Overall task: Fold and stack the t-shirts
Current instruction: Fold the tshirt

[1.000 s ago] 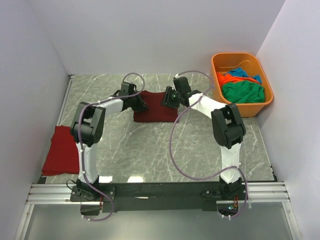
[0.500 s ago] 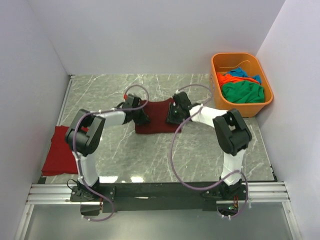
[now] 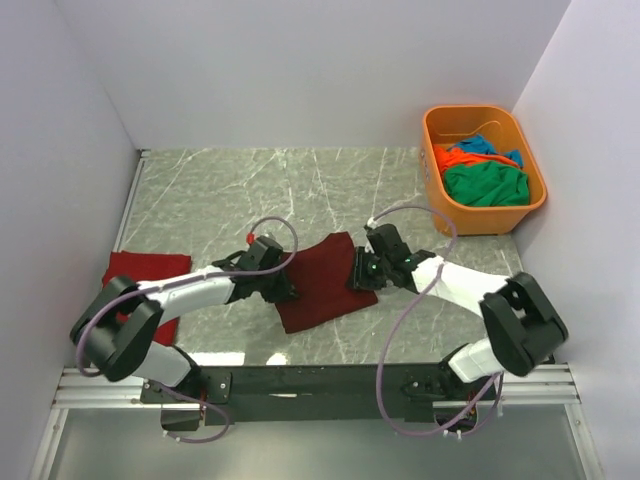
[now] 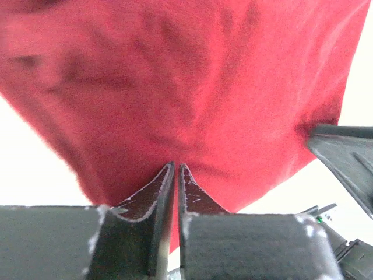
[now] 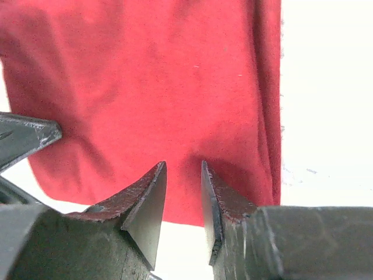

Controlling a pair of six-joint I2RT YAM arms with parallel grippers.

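Maroon t-shirt [image 3: 322, 285] lies folded between the arms, likely being squared; left gripper [image 4: 176, 167] all but closed at its edge, right gripper [image 5: 183, 167] parted.

The desk [image 3: 220, 190] is grey-green marble with white veins. One t-shirt is dark maroon [image 3: 322, 285], one bright red [image 3: 140, 268]. The orange tub [image 3: 487, 218] holds a green t-shirt [image 3: 485, 185], an orange t-shirt [image 3: 458, 158] and a blue t-shirt [image 3: 484, 145].

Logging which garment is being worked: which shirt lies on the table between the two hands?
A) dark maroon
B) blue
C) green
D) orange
A: the dark maroon t-shirt lies between the left hand and the right hand, while the green t-shirt sits in the orange tub.
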